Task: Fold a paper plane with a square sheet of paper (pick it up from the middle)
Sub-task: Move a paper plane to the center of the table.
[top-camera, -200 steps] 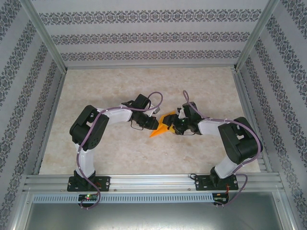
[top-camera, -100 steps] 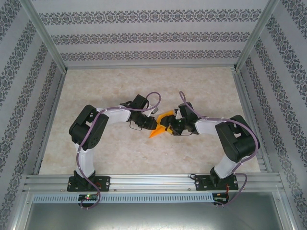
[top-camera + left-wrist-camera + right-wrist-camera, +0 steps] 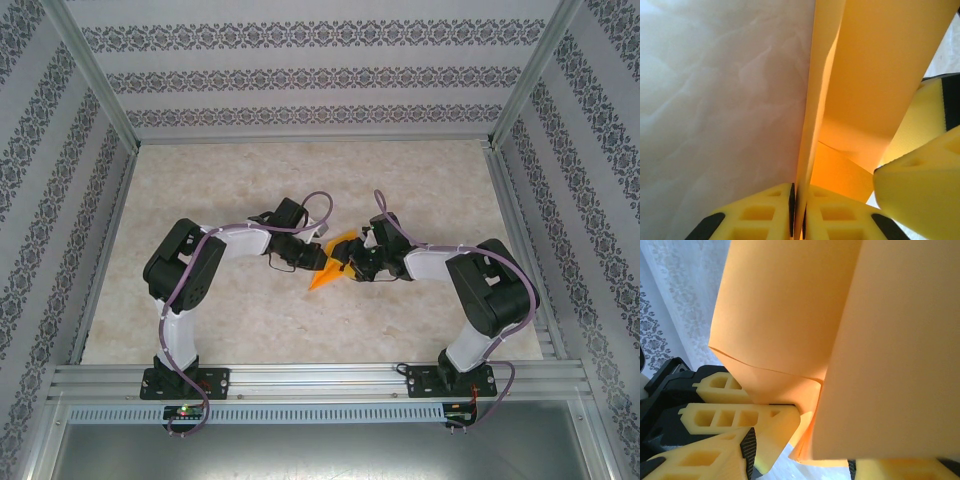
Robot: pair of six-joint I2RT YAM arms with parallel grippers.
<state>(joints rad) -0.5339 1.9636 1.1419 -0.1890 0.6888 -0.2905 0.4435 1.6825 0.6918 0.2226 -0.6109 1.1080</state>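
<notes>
The square sheet of paper (image 3: pixel 328 268), orange-yellow and folded to a point, hangs above the table between both grippers. My left gripper (image 3: pixel 316 259) is shut on its folded edge; in the left wrist view the jaws (image 3: pixel 799 210) pinch the paper (image 3: pixel 880 75) flat. My right gripper (image 3: pixel 351 263) faces it from the right, almost touching. In the right wrist view its jaws (image 3: pixel 825 465) stand apart, with a loose flap of the paper (image 3: pixel 790 315) hanging between them. The left fingers (image 3: pixel 720 417) show at that view's left, clamped on the fold.
The marble-patterned table (image 3: pixel 420 180) lies under both arms, with bare surface behind and to either side. Patterned walls and a metal frame (image 3: pixel 310 138) enclose it. A rail (image 3: pixel 320 375) with both arm bases runs along the near edge.
My right gripper has slid a little to the left, closer to the left gripper, and its jaws have narrowed round the flap. The left gripper still holds the fold in the same place.
</notes>
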